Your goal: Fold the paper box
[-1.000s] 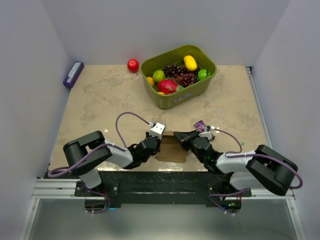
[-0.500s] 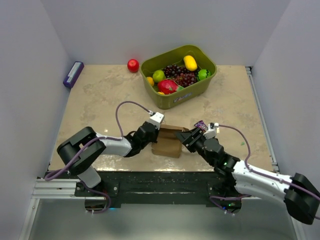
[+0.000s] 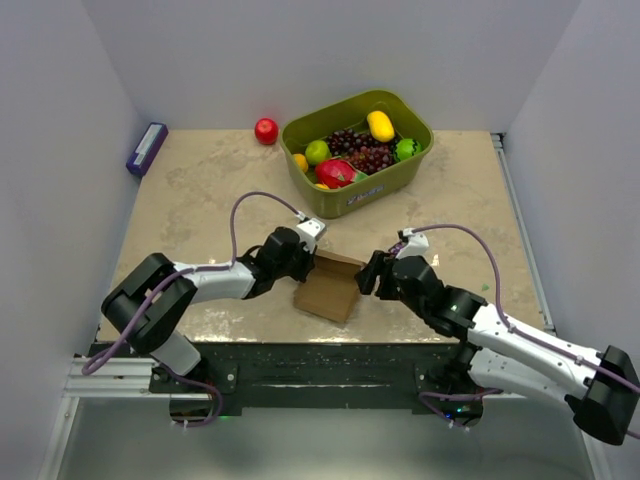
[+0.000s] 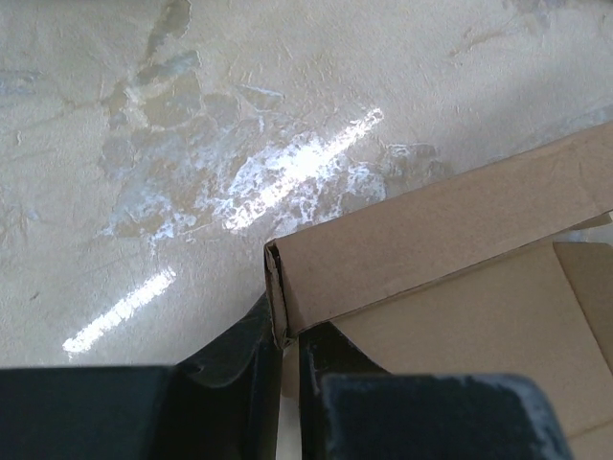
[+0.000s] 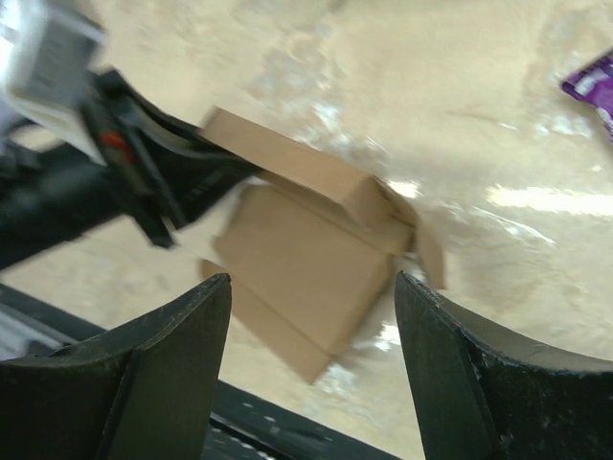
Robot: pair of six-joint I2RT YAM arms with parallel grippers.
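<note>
The paper box (image 3: 328,287) is a partly folded brown cardboard piece lying tilted on the table between my two arms. My left gripper (image 3: 304,263) is shut on its left corner. In the left wrist view both fingers (image 4: 251,355) pinch the folded cardboard edge of the paper box (image 4: 431,235). My right gripper (image 3: 367,277) hangs just right of the box and is open. In the right wrist view the gripper (image 5: 311,286) has its jaws wide apart with the paper box (image 5: 302,259) beyond them, untouched, and a small flap sticks out at the box's right end.
An olive-green bin (image 3: 378,191) full of fruit stands at the back, just beyond the box. A red apple (image 3: 266,131) lies to its left. A purple box (image 3: 147,148) sits at the far left edge, also seen as the purple box (image 5: 592,88). The black rail runs along the near edge.
My right gripper has opened and moved a little up and away from the box. The left gripper has turned the box.
</note>
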